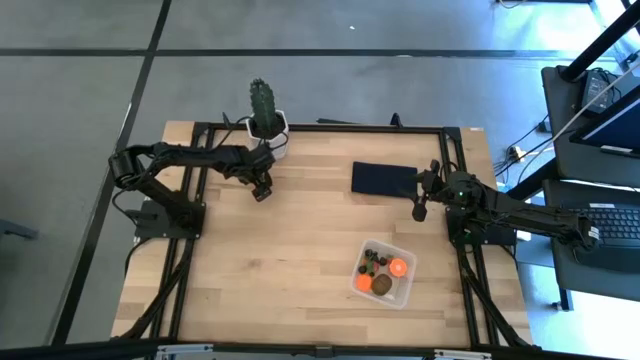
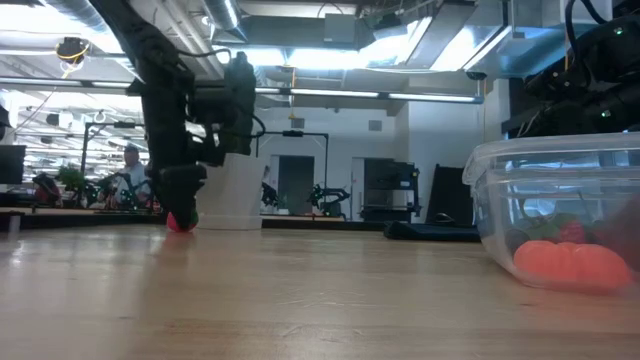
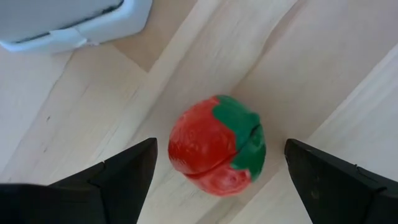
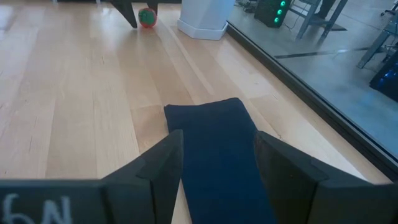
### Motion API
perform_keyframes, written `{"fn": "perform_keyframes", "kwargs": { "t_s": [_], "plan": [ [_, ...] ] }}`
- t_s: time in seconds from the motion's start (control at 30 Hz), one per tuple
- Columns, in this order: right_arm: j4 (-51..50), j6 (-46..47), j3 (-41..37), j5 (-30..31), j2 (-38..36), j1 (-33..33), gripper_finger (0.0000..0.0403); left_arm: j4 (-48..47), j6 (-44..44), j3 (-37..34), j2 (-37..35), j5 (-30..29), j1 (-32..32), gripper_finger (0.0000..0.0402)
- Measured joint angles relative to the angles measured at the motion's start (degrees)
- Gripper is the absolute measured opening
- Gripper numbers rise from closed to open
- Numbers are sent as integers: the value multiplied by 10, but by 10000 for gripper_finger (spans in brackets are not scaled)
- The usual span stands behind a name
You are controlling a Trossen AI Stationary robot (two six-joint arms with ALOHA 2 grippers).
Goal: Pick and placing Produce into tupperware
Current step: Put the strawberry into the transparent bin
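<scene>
A red strawberry with a green cap [image 3: 216, 144] lies on the wood near the white cactus pot [image 1: 270, 138]; it also shows in the low view [image 2: 181, 221] and the right wrist view [image 4: 147, 17]. My left gripper [image 3: 217, 168] is open, pointing down, one finger on each side of the strawberry with a gap to it. The clear tupperware [image 1: 385, 274] sits toward the table's near right and holds orange balls, a brown oval and dark berries. My right gripper [image 4: 217, 155] is open, waiting over the flat black rectangle [image 1: 383, 179].
The green cactus [image 1: 264, 103] in its white pot stands at the far edge, just beyond my left gripper [image 1: 262, 188]. The flat black rectangle [image 4: 217, 149] lies under my right gripper [image 1: 421, 205]. Bare wood spans the table's middle and near left.
</scene>
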Motion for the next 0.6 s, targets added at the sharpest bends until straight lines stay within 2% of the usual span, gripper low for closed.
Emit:
{"fn": "perform_keyframes", "kwargs": {
  "t_s": [0.33,0.6],
  "plan": [
    [0,0,0,0,0,0,198,26,-3,-15,-1,1,0,340],
    [0,0,0,0,0,0,198,29,-3,-16,-1,6,-1,284]
  ]
}}
